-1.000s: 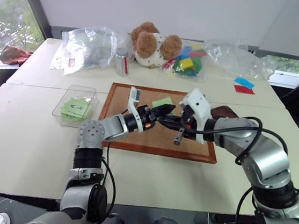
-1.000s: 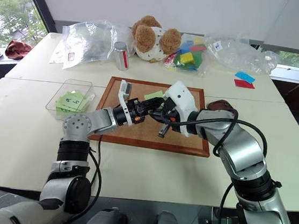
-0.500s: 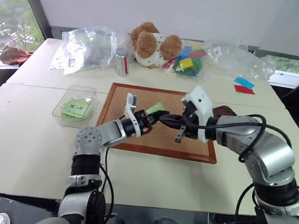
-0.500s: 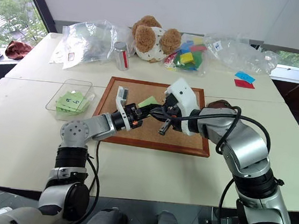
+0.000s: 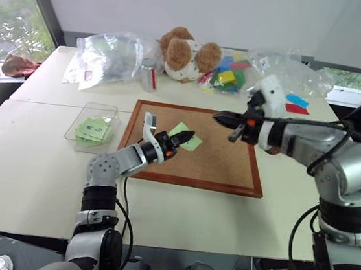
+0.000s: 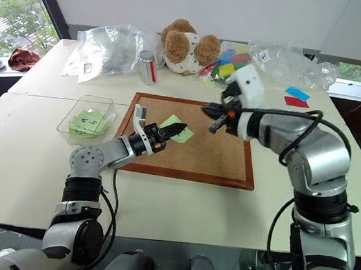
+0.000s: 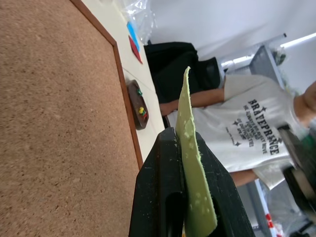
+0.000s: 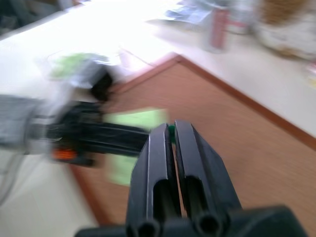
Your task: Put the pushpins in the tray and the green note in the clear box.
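Observation:
My left gripper (image 5: 185, 136) is shut on the edge of the green note (image 5: 187, 137), holding it just above the corkboard (image 5: 220, 162). In the left wrist view the green note (image 7: 187, 106) stands edge-on between the black fingers. My right gripper (image 5: 220, 118) hovers higher over the board's far side, shut, with a tiny green pushpin (image 8: 171, 129) pinched at its tips. The dark tray (image 7: 137, 103) sits past the board's right edge with a few coloured pushpins (image 7: 141, 110) in it. The clear box (image 5: 108, 108) stands left of the board with green notes inside.
A teddy bear (image 5: 185, 52), a can (image 5: 148, 74), crinkled plastic bags (image 5: 108, 55) and coloured blocks (image 5: 226, 74) line the table's far side. Blue and red papers (image 5: 295, 104) lie at the far right. A person in a white T-shirt (image 7: 247, 133) stands beyond the table.
My right gripper has pulled up and to the right, away from the note. My left gripper has shut on the note and drawn it slightly left and down.

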Motion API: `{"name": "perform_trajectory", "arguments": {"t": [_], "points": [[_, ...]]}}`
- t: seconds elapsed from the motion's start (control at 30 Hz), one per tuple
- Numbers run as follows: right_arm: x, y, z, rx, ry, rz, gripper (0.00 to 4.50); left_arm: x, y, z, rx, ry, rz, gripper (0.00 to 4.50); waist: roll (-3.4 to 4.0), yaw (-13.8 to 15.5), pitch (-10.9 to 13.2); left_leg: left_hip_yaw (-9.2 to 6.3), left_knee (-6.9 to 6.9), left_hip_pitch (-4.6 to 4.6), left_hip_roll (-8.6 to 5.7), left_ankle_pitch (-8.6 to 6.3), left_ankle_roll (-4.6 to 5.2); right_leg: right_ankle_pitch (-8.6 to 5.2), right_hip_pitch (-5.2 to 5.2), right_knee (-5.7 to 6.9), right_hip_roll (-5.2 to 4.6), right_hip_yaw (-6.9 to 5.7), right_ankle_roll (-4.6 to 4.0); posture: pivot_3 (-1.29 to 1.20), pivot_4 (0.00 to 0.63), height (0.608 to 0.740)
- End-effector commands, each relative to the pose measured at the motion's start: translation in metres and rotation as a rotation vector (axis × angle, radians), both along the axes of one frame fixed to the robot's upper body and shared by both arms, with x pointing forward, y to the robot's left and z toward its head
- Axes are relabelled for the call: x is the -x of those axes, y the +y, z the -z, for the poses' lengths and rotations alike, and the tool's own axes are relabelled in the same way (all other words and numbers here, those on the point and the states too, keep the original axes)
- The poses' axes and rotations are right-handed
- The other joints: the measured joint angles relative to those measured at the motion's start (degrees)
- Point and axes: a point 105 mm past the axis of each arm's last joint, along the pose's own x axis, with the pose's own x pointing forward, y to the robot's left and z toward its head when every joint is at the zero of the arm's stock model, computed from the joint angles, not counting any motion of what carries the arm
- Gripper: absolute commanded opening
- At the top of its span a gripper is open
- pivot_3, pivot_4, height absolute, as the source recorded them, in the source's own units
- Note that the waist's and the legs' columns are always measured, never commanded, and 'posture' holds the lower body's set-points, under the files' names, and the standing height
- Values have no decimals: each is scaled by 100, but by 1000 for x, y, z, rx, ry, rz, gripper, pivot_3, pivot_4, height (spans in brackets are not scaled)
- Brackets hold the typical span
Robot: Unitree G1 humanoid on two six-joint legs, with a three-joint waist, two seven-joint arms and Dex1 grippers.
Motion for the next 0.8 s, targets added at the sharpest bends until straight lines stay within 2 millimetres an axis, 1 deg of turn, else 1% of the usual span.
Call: {"name": "perform_trajectory", "arguments": {"t": [0.03, 0.1, 0.17, 0.23, 0.3, 0.33, 0.4, 0.63, 0.7, 0.8], "points": [[-33, -60, 1, -27, -24, 245, 0, -1, 8, -17, 45, -51, -36, 40, -1, -5, 0, 1, 0, 0, 0, 0, 0, 0, 0, 0, 0, 0, 0, 0, 150, 740], [-48, -88, 12, -37, -4, 347, 0, -1, 11, -20, 50, -55, -47, 40, -1, -14, 0, 1, -2, 0, 0, 0, 0, 0, -1, 1, 0, 0, 0, 0, 150, 740], [-61, -110, 25, -36, 12, 421, 0, -1, 13, -22, 50, -60, -54, 40, 0, -18, 1, 4, -5, 1, 0, 0, -1, 0, -3, 2, 1, 1, 0, 0, 150, 740], [-71, -128, 42, -43, 49, 486, 0, -1, 14, -24, 53, -63, -60, 40, 0, -30, 1, 6, -8, 1, 0, 1, -1, 0, -6, 2, 2, 2, 0, 0, 150, 740], [-78, -141, 61, -59, 91, 539, 0, -1, 15, -25, 52, -67, -65, 40, 0, -46, 1, 10, -8, 2, 0, 1, -2, 0, -7, 3, 4, 6, 0, 0, 150, 740], [-80, -146, 68, -56, 99, 559, 0, -1, 15, -25, 50, -69, -66, 40, 0, -41, 2, 12, -7, 3, 0, 2, -3, 0, -6, 3, 5, 7, 0, 0, 150, 740], [-84, -151, 72, -66, 105, 575, 0, -1, 15, -25, 45, -72, -69, 40, 1, -42, 2, 12, -7, 3, 1, 2, -4, 0, -5, 4, 6, 7, 0, 0, 150, 740], [-90, -151, 85, -91, 129, 571, 0, 0, 15, -24, 33, -81, -66, 40, 1, -35, 3, 13, -5, 3, 1, 3, -4, 0, -4, 3, 6, 7, 0, 0, 150, 740], [-90, -152, 90, -92, 140, 580, 582, 0, 15, -24, 29, -81, -66, 0, 1, -31, 3, 12, -4, 3, 1, 3, -4, 0, -2, 2, 6, 7, 0, 0, 150, 740], [-90, -152, 92, -105, 151, 580, 1809, 1, 15, -23, 26, -82, -67, 0, 1, -32, 3, 12, -3, 3, 1, 3, -4, 0, 0, 1, 6, 6, 0, 0, 150, 740]]}}
